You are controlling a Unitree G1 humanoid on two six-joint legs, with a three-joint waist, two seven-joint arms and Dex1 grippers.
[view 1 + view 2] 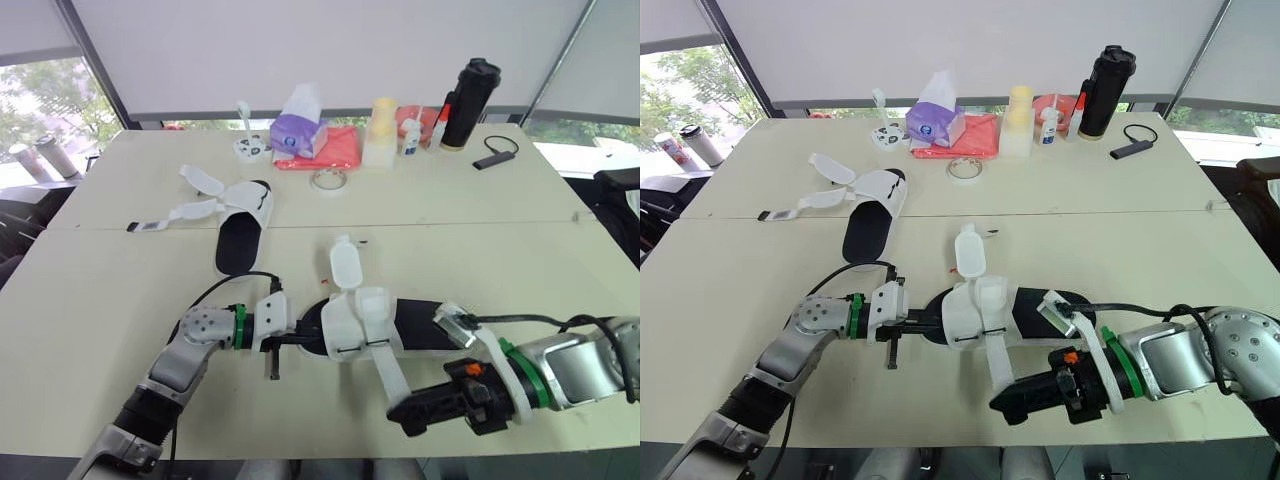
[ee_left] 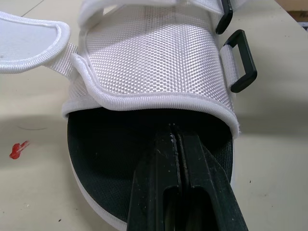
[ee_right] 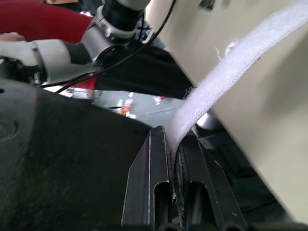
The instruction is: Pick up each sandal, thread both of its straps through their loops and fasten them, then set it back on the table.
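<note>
The strap (image 1: pixel 385 372) pinched by the right claw (image 1: pixel 400 416) was best pulled taut through its loop (image 2: pixel 240 60), the sandal (image 1: pixel 360 315) pinned by the closed left claw (image 2: pixel 176 139).

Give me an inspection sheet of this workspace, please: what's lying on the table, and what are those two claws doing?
Surface: two beige tables pushed together.
Job's things: far sandal lies with both straps open; near sandal lies between the grippers, its short strap loose.
Clutter: tissue pack, red cloth, tape roll, black bottle and small bottles along the far side.
Grippers: left gripper shut, fingers resting on the near sandal's insole; right gripper shut on the long strap.
Cables: left arm's cable, right arm's cable, and a black dongle with its cord.
Surroundings: windows showing greenery; two cups at the left.
</note>
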